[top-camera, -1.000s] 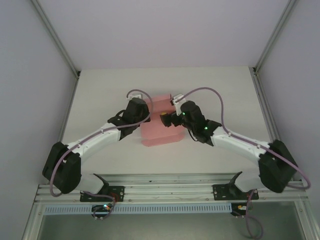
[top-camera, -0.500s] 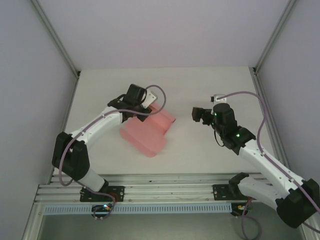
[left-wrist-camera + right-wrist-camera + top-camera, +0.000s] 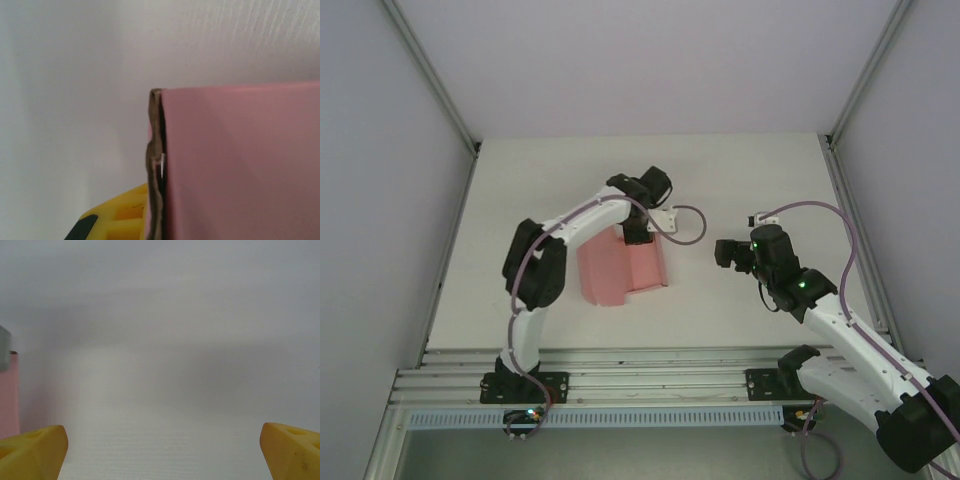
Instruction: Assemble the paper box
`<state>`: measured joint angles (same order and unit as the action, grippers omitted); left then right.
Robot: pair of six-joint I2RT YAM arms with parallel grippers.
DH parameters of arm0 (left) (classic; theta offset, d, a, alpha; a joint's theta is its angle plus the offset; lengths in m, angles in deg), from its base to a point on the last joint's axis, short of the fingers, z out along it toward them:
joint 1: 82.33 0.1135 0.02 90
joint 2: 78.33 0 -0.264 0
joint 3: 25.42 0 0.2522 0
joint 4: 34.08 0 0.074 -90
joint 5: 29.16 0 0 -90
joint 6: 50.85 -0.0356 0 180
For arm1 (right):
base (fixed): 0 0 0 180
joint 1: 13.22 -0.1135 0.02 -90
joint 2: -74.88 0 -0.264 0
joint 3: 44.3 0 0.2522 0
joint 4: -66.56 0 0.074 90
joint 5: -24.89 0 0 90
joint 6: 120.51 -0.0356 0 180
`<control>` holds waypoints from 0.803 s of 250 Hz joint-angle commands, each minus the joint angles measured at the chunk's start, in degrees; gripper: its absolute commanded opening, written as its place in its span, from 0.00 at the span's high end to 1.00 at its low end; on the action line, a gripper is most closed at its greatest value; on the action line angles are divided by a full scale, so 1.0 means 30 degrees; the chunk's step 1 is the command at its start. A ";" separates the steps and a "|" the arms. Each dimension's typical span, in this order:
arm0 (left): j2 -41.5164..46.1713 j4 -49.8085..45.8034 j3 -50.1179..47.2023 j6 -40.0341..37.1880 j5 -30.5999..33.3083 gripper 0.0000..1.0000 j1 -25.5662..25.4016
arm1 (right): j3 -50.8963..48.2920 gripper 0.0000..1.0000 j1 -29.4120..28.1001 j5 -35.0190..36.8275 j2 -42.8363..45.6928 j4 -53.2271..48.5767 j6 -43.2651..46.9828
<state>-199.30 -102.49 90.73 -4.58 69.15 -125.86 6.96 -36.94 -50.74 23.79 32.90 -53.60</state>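
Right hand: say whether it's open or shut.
Open. The right hand has its yellow fingers far apart at the wrist view's bottom corners, nothing between them.

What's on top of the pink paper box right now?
The left tool sits at the far edge of the paper box, apparently pinching the card. Anything beneath the box is hidden by it.

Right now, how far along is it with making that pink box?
Well along. The paper box is folded into an open shape with raised sides, but not a closed box. The left fingers seem to pinch its far edge; the right fingers hang open, apart from it. Closing it is left.
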 commanded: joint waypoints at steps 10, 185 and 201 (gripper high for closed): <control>-0.1539 -0.1048 0.1719 -0.1204 0.1781 0.98 -0.0438 | -0.0273 0.00 0.0259 -0.0171 0.0214 -0.0314 0.0079; 0.1311 0.1731 0.0839 -0.0983 0.0247 0.00 -0.1271 | -0.0311 0.00 0.0578 -0.1484 0.0545 0.0104 0.0901; 0.1503 0.2080 0.0815 -0.0615 0.0553 0.00 -0.1255 | -0.0262 0.00 0.0568 -0.1943 0.0392 0.0454 0.1577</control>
<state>-196.59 -98.89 94.60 -7.81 70.22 -129.22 5.38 -35.55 -53.96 25.01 32.90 -52.29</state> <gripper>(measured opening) 0.999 0.995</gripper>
